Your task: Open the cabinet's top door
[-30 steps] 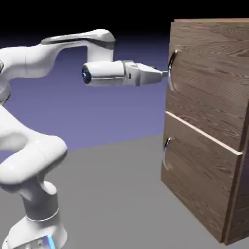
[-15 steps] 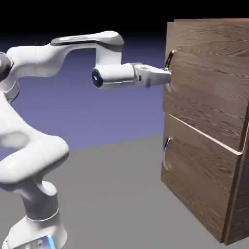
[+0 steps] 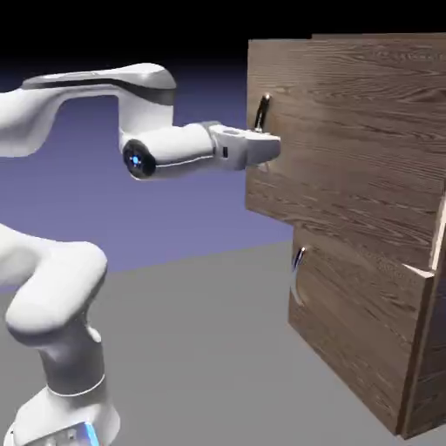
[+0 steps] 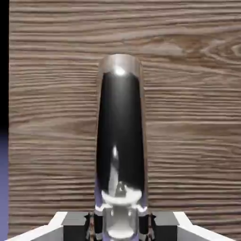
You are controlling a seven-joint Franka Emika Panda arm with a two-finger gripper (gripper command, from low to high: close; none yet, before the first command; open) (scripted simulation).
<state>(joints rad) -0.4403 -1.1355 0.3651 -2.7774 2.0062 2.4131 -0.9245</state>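
Note:
The dark wood cabinet [image 3: 422, 366] stands at the exterior view's right. Its top door [image 3: 348, 139] sits pulled out toward the arm, well forward of the lower panel [image 3: 357, 335]. My gripper [image 3: 268, 148] is shut on the top door's curved silver handle [image 3: 261, 111], holding it near its middle. In the hand view the handle [image 4: 120, 136] rises as a shiny bar between my two fingertips [image 4: 90, 225], with my gripper [image 4: 120, 226] closed around its middle. Wood grain of the top door [image 4: 47, 117] fills the rest of that view.
The lower panel's own curved handle [image 3: 296, 274] hangs below the pulled-out top door. A pale edge [image 3: 433, 237] shows at the top door's right end. Grey table [image 3: 200, 348] stretches between the robot's base and the cabinet.
My gripper has moved left, away from the cabinet, with the handle in its grip. The top door has come out with it, from nearly flush to well forward of the lower panel.

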